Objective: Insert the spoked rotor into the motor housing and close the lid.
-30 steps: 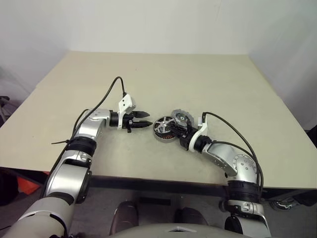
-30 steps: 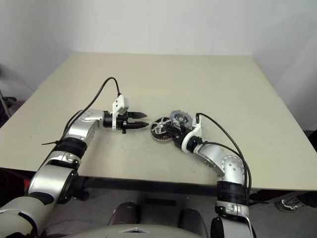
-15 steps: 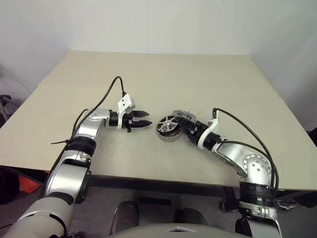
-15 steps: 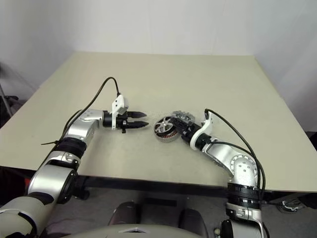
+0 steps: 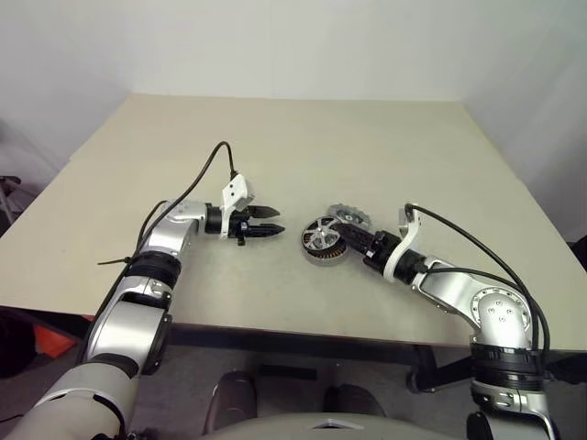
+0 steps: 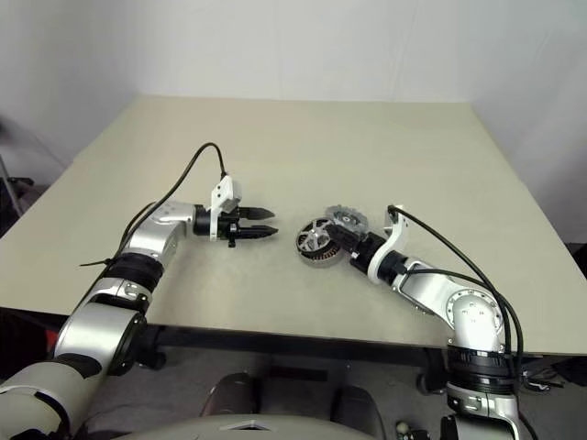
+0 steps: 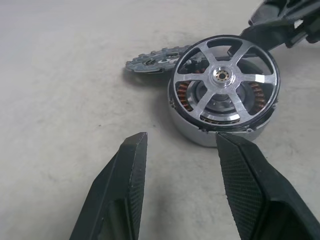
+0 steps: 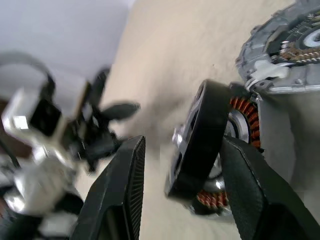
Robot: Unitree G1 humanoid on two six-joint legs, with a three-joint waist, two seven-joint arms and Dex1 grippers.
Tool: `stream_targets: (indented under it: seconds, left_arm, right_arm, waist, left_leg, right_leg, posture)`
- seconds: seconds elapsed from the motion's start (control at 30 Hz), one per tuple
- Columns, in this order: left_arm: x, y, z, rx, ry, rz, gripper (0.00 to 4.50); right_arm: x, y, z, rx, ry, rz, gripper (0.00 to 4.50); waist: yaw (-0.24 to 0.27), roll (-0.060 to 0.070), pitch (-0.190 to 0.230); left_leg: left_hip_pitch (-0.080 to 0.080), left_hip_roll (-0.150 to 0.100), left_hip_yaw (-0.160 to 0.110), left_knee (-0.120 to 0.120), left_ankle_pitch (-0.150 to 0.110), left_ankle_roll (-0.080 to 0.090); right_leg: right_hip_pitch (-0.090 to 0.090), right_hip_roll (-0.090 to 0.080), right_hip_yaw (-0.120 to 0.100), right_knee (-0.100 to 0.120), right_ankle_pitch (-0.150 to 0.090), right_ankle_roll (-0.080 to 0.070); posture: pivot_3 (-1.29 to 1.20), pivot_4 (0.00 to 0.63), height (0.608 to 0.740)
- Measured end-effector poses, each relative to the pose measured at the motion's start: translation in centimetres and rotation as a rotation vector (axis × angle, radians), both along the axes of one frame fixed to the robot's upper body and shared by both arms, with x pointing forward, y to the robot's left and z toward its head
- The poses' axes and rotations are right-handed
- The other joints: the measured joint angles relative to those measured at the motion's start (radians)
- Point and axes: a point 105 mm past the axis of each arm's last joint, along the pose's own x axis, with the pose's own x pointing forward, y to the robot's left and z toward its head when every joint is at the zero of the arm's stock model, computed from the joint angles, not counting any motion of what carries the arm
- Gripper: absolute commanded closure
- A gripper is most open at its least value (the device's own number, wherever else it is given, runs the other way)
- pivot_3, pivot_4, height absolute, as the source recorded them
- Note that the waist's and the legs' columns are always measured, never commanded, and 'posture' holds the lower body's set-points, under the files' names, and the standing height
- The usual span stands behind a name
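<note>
The spoked rotor (image 7: 222,75), black-rimmed with silver spokes, rests tilted on the grey motor housing (image 7: 192,132). Copper windings show through its spokes. Both stand near the table's front middle (image 5: 321,240). The ribbed grey lid (image 5: 348,215) lies flat just behind them. My right gripper (image 5: 354,240) is at the rotor's right side, open, and the black rim lies loosely between its fingers (image 8: 120,200). My left gripper (image 5: 278,221) points at the housing from the left, a short gap away. It is open, with nothing between its fingers (image 7: 125,180).
The beige table (image 5: 293,147) stretches wide behind the parts. Its front edge (image 5: 275,325) runs close below both arms. A black cable (image 5: 206,170) loops up from the left wrist.
My right gripper has rolled, drawn back to the right and opened, leaving the rotor on the housing. Housing, rotor and lid have slid a little to the right. The left arm has kept still.
</note>
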Motion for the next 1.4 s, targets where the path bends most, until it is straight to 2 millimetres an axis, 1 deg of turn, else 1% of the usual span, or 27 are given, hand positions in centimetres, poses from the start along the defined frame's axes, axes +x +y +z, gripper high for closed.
stream_targets:
  seconds: [0.23,0.43,0.63,0.73,0.87,0.97,1.03,1.13,1.2,1.3,1.4]
  left_arm:
    - [-0.3,-0.1,-0.1,0.002,0.016,-0.022,2.2]
    - [-0.4,-0.1,-0.2,0.003,0.027,-0.034,2.2]
    - [-0.8,-0.3,-0.1,0.006,0.047,-0.066,2.2]
    - [-1.0,-0.3,-0.1,0.008,0.056,-0.081,2.2]
    - [-1.1,-0.4,-0.1,0.01,0.066,-0.095,2.2]
    - [-1.2,-0.4,-0.1,0.011,0.067,-0.098,2.2]
    - [-1.2,-0.5,-0.1,0.009,0.067,-0.1,2.2]
    - [-1.2,-0.7,0.0,0.009,0.065,-0.107,2.2]
    - [-1.3,-0.8,-0.1,0.012,0.065,-0.11,2.2]
    - [-1.4,-0.8,-0.3,0.013,0.069,-0.111,2.2]
    - [-1.5,-0.8,-0.4,0.014,0.069,-0.11,2.2]
  right_arm:
    - [-1.0,-0.3,-0.4,-0.125,-0.081,0.095,2.2]
    - [-1.8,-0.3,-1.1,-0.306,-0.202,0.193,2.2]
    - [-2.6,-0.6,-0.8,-0.355,-0.289,0.247,2.2]
    - [-3.1,-1.0,-0.5,-0.42,-0.343,0.281,2.2]
    - [-3.2,-1.2,-0.7,-0.49,-0.385,0.311,2.2]
    - [-2.6,-1.0,-0.7,-0.554,-0.435,0.319,2.2]
    - [-1.3,-0.9,-0.4,-0.592,-0.473,0.301,2.2]
    - [1.3,-0.7,-0.1,-0.612,-0.496,0.237,2.2]
    - [2.5,-0.6,0.1,-0.617,-0.501,0.21,2.2]
    - [3.2,-0.2,-0.2,-0.627,-0.504,0.213,2.2]
    - [3.4,0.5,-0.6,-0.614,-0.498,0.223,2.2]
  waist:
    - [0.0,0.0,0.0]
    - [0.002,0.0,0.0]
    - [0.004,0.0,0.0]
    - [0.005,-0.001,0.0]
    - [0.005,-0.001,0.0]
    - [0.003,-0.001,0.0]
    - [0.0,-0.001,0.0]
    - [-0.004,-0.001,0.0]
    - [-0.005,-0.001,0.0]
    - [-0.004,-0.001,0.0]
    - [-0.005,-0.001,0.0]
  left_leg:
    - [0.001,0.0,0.0,0.001,0.0,0.0]
    - [0.001,0.0,0.0,0.001,0.0,0.0]
    - [0.001,0.0,0.0,0.001,0.0,0.0]
    - [0.002,0.0,0.0,0.001,0.0,0.001]
    - [0.003,0.0,0.0,0.002,0.0,0.001]
    - [0.003,0.0,0.0,0.002,0.0,0.001]
    - [0.003,0.0,0.0,0.003,0.0,0.0]
    - [0.003,0.0,0.0,0.004,0.001,0.0]
    - [0.003,0.0,0.0,0.004,0.001,0.0]
    - [0.003,0.0,-0.001,0.004,0.001,0.001]
    - [0.003,0.0,-0.001,0.005,0.001,0.002]
  right_leg:
    - [0.001,0.0,0.0,0.001,0.0,0.0]
    - [0.001,0.0,0.0,0.001,0.0,0.0]
    - [0.002,0.0,0.0,0.001,0.0,0.0]
    - [0.003,0.0,0.0,0.001,0.0,0.0]
    - [0.004,0.0,0.0,0.001,0.0,0.0]
    - [0.004,0.0,0.001,0.002,0.0,0.0]
    - [0.004,0.0,0.001,0.004,0.0,0.0]
    - [0.004,0.0,0.001,0.006,0.0,-0.001]
    - [0.003,0.0,0.001,0.007,0.0,-0.001]
    - [0.002,0.0,0.001,0.007,0.0,-0.001]
    - [0.002,0.0,0.001,0.007,0.0,-0.001]
  posture:
    - [0.0,0.0,0.74]
    - [0.0,0.0,0.74]
    - [0.0,0.0,0.74]
    - [0.0,0.0,0.74]
    - [0.0,0.0,0.74]
    - [0.0,0.0,0.74]
    - [0.0,0.0,0.74]
    - [0.0,0.0,0.74]
    - [0.0,0.0,0.74]
    - [0.0,0.0,0.74]
    - [0.0,0.0,0.74]
